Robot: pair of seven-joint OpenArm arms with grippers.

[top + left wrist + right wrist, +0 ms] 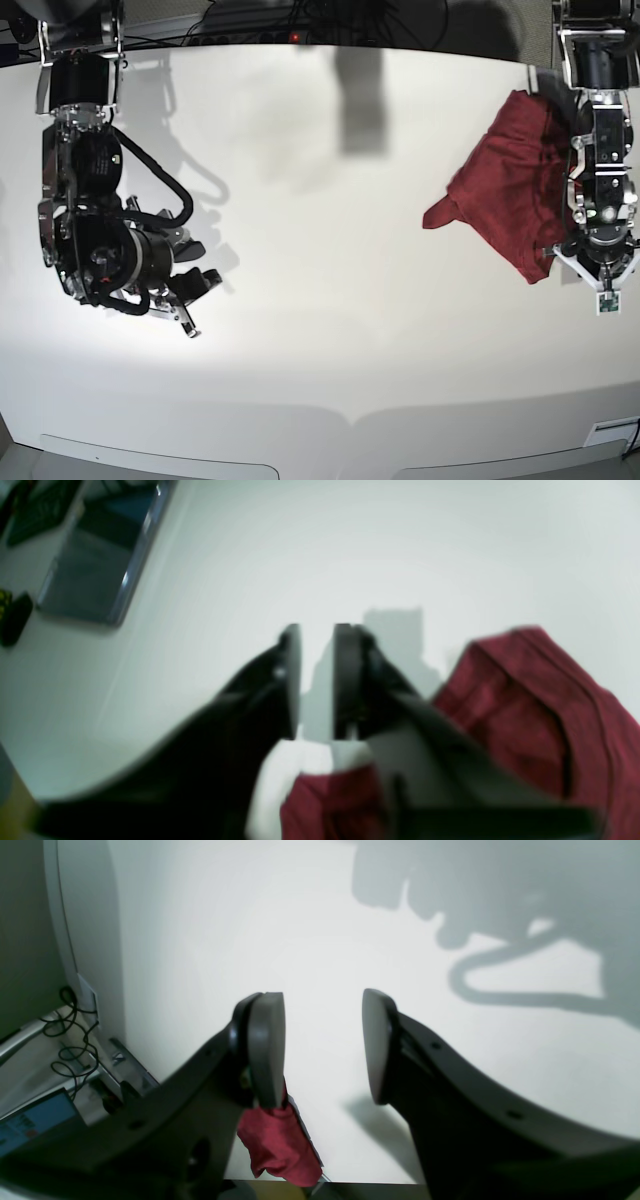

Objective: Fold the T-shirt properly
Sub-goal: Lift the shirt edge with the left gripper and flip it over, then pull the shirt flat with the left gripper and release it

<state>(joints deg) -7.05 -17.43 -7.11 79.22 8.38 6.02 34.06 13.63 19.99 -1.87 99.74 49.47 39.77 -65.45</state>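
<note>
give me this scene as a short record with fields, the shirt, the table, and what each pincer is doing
T-shirt: maroon, roughly folded, lying fairly flat, at the table's edge on the left arm's side
table: white, otherwise bare in the middle
left pincer: jaws a narrow gap apart, nothing between them, beside the shirt
right pincer: open, empty, far from the shirt
</note>
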